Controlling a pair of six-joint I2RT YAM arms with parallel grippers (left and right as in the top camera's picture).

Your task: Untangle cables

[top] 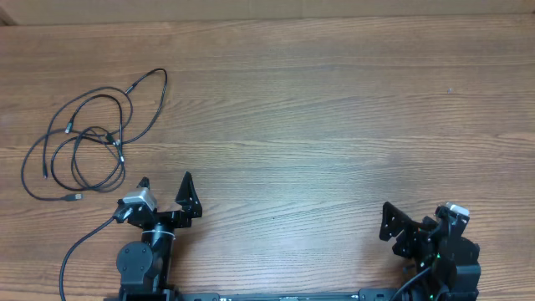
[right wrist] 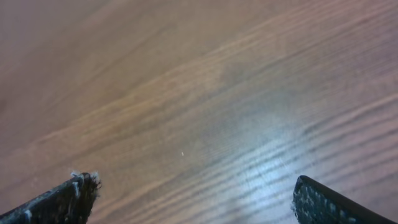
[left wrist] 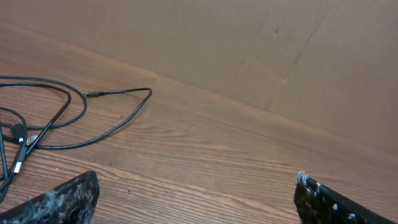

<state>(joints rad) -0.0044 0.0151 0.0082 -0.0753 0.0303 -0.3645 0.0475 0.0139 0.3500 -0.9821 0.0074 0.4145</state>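
Not yet untangling the cables [top: 92,138], looped together at ten o'clock; holding left gripper [top: 165,182] and right gripper [right wrist: 194,193] wide, empty.

Overhead: even, diffuse light from above. The table [top: 334,100] is mid-bright with no glare, and the grain is sharp edge to edge. The cables [top: 92,142] are crisp, with barely any shadow under them.

Left wrist cam: focus on the wood is decent. The back wall [left wrist: 280,50] is flat-lit and a bit duller. My left fingertips [left wrist: 62,199] in the bottom corners are dark and slightly soft.

Right wrist cam: worst of the three. The whole frame is blurry, with a pale bluish glare patch on the wood centre-right and a dim purplish cast top left. My right fingertips [right wrist: 62,202] are near-black with fuzzy edges.
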